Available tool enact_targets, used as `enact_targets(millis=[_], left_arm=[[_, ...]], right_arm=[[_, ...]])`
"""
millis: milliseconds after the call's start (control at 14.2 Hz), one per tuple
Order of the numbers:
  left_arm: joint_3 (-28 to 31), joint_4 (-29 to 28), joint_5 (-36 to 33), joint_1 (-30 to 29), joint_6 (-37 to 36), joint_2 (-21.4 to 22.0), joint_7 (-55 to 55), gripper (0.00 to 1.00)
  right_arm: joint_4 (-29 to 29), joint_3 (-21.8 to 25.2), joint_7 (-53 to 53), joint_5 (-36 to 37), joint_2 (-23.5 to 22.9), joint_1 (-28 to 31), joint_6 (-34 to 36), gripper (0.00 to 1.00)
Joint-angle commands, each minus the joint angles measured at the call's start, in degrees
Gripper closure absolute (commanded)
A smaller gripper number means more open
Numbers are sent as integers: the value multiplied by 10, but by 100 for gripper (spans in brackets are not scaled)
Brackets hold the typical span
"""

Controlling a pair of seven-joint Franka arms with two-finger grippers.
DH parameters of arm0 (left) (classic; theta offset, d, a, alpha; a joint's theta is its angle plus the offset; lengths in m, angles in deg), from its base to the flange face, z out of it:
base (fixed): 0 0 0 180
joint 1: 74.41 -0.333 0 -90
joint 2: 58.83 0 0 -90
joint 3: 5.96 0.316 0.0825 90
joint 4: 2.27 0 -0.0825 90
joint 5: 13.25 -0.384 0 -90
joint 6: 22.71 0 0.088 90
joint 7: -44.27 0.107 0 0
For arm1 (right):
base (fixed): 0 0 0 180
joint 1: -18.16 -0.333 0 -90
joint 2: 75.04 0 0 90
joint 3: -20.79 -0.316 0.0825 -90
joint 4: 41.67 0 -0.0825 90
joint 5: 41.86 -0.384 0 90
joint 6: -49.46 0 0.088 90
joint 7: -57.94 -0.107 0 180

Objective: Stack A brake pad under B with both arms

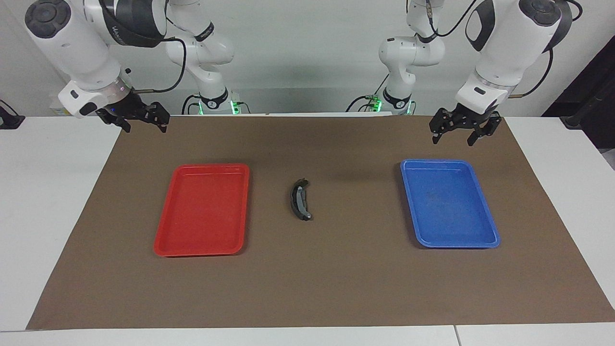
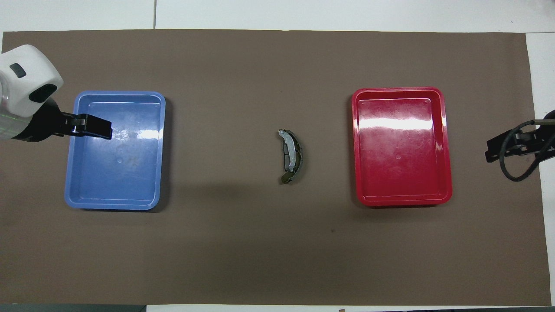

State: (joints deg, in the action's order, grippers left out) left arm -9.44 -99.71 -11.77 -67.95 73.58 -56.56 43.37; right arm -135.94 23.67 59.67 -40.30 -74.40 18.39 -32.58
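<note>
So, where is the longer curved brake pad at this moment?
The curved brake pad lies on the brown mat at the table's middle, between the red tray and the blue tray, touching neither.

bright, even light; tray (image 2: 398,123) glare

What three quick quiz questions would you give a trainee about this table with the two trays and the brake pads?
1. True or false: the red tray holds a brake pad.
2. Pick one: the crescent-shaped brake pad lies (a) in a tray, (b) on the brown mat between the blue tray and the red tray, (c) in a hand.
3. Which tray stands toward the left arm's end of the table?
Key: 1 false; 2 b; 3 the blue tray.
</note>
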Motion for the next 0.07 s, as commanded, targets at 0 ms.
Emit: enact_targets(millis=[0], left_arm=[[-6, -13, 6, -10, 2, 12, 8, 0]], right_arm=[[16, 0, 13, -1, -6, 3, 14, 0]])
